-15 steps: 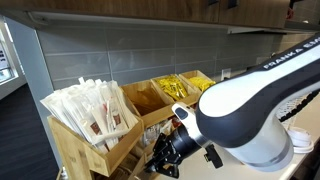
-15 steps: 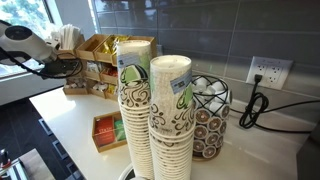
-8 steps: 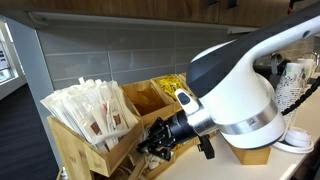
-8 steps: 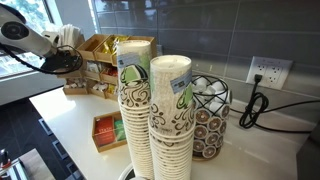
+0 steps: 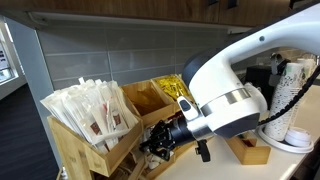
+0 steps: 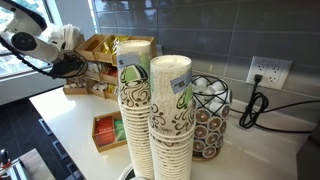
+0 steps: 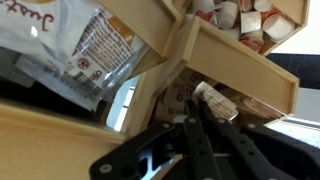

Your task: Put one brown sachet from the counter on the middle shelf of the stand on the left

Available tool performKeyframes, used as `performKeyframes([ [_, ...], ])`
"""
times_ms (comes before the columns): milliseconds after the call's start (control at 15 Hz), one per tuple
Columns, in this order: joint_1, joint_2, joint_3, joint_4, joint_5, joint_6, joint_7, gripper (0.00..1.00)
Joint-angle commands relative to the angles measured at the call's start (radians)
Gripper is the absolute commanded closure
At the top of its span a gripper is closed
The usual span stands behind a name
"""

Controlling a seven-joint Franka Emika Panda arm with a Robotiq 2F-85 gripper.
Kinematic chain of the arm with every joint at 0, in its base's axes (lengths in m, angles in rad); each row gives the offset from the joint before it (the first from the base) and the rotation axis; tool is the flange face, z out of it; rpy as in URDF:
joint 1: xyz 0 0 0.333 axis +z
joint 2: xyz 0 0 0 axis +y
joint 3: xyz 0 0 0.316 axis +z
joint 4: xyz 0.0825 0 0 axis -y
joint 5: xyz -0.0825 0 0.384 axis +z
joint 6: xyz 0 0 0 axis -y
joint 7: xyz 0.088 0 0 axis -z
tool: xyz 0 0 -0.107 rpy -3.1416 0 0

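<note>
The arm is at the putting-down step. The gripper [image 5: 160,140] is low against the front of the stand [image 5: 75,150], under the row with white packets [image 5: 92,108] and yellow packets [image 5: 180,86]. In an exterior view the gripper [image 6: 70,65] is right at the stand [image 6: 100,62], up off the counter [image 6: 60,108].

In the wrist view the 2 fingers of the gripper [image 7: 193,128] are very close together. A small brown thing sits right at their tips. I think this is the brown sachet [image 7: 218,100], and that the fingers pinch it, but the picture is blurry, so I am not sure.

Just past it is a slanted wooden bin wall, which I take to be the middle shelf [image 7: 240,62], with red and white creamer cups [image 7: 250,15] in it.

Next, the gripper needs to get the sachet over that bin's edge, not into the wrong row. Then the fingers need to open so it drops in. The space between the wooden walls looks tight, so the move should be slow.
</note>
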Motion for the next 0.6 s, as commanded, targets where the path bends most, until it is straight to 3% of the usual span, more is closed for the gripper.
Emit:
performKeyframes([
  [0, -0.057, 0.049, 0.018, 0.027, 0.179, -0.061, -0.194, 0.98],
  [67, -0.064, 0.06, 0.018, 0.028, 0.22, -0.08, -0.239, 0.98],
  [133, -0.097, 0.049, 0.046, 0.022, 0.14, -0.09, -0.147, 0.98],
  [267, -0.105, 0.072, 0.048, 0.032, 0.199, -0.112, -0.199, 0.98],
  [533, -0.151, 0.065, 0.092, 0.041, 0.158, -0.13, -0.164, 0.98],
])
